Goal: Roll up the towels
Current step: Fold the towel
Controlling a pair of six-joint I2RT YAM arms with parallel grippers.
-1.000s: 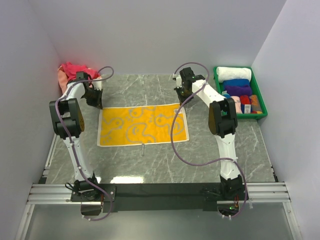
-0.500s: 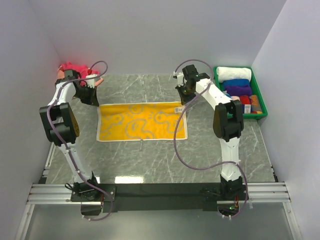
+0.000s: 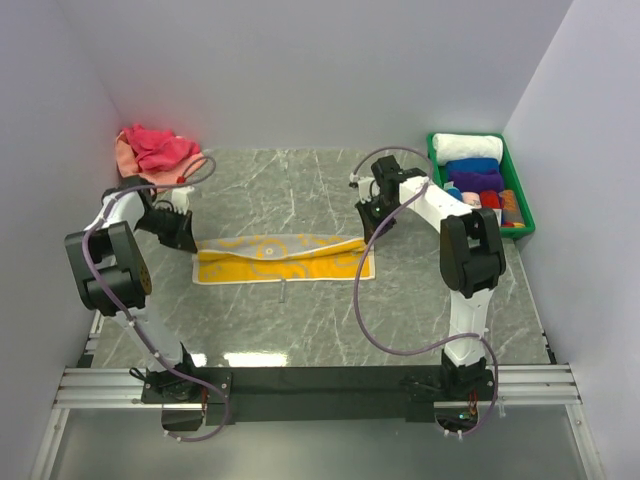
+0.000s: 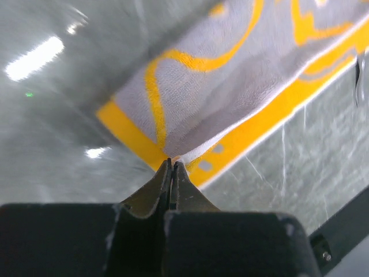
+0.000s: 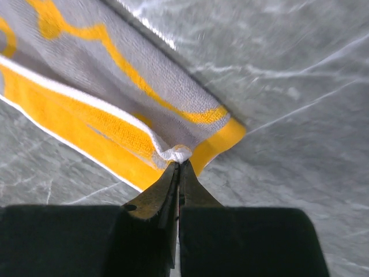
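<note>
A yellow towel [image 3: 280, 258] with pale trim lies on the marble table, its far edge lifted and drawn over the near part so that it shows as a narrow band. My left gripper [image 3: 186, 240] is shut on the towel's left far corner; in the left wrist view the tips [image 4: 172, 163] pinch the white hem, and the pale underside of the towel [image 4: 230, 86] faces up. My right gripper [image 3: 372, 232] is shut on the right far corner, and its tips [image 5: 180, 164] hold a bunched bit of hem of the towel [image 5: 86, 109].
A loose heap of crimson pink and salmon towels [image 3: 152, 150] sits in the far left corner. At the far right a green tray [image 3: 500, 232] holds rolled towels, with white [image 3: 467, 147], blue [image 3: 472, 165] and purple [image 3: 478, 181] among them. Walls stand close on three sides.
Both grippers have come toward the near side, carrying the towel's far corners with them. The towel lay flat and wide a second ago; it is now folded over into a narrow band.
</note>
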